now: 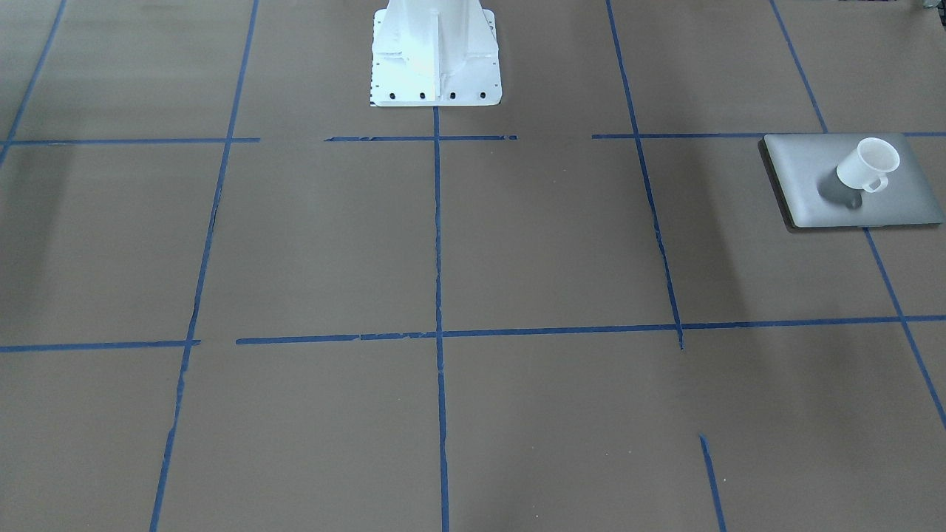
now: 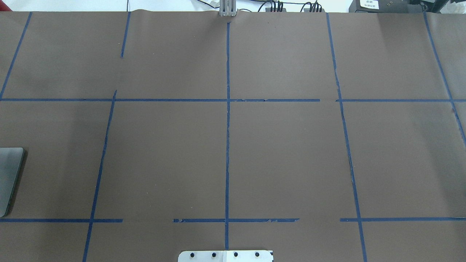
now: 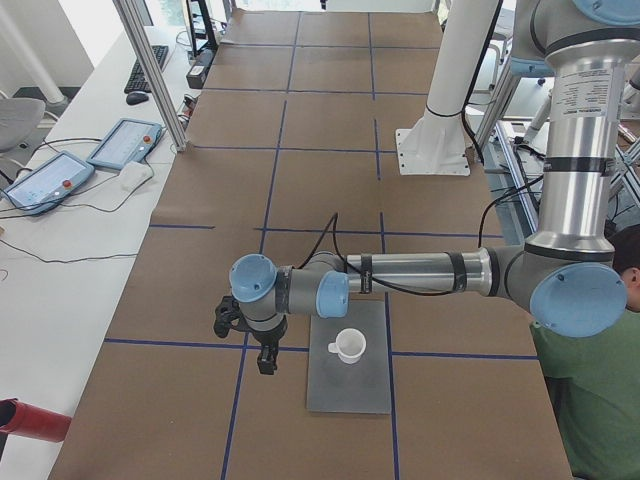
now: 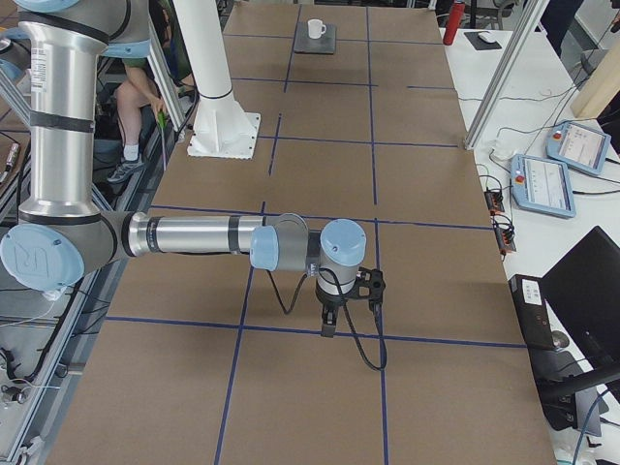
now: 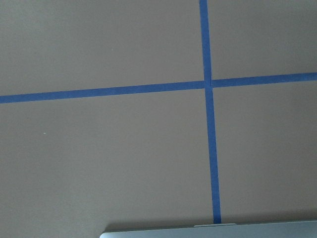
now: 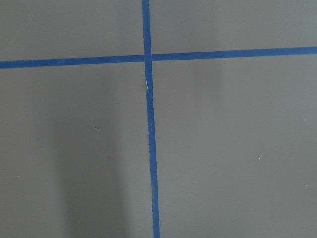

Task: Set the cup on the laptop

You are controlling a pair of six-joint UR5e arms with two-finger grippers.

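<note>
Small white tapered cup (image 1: 868,164) with loop handle stands upright on the flat silver-grey laptop (image 1: 794,174); my left gripper (image 3: 265,360) hangs just beside the laptop, my right gripper (image 4: 329,327) well apart; whether either is open, I cannot tell; a careless left-arm swing could topple the cup.

The cup (image 1: 866,164) looks smooth and faintly glossy; the laptop (image 1: 802,177) is matt silver-grey metal. Matt brown paper (image 1: 547,236) is crossed by blue tape (image 1: 437,244), frayed in places. The left arm (image 3: 410,272) has satin metal tubes.
</note>
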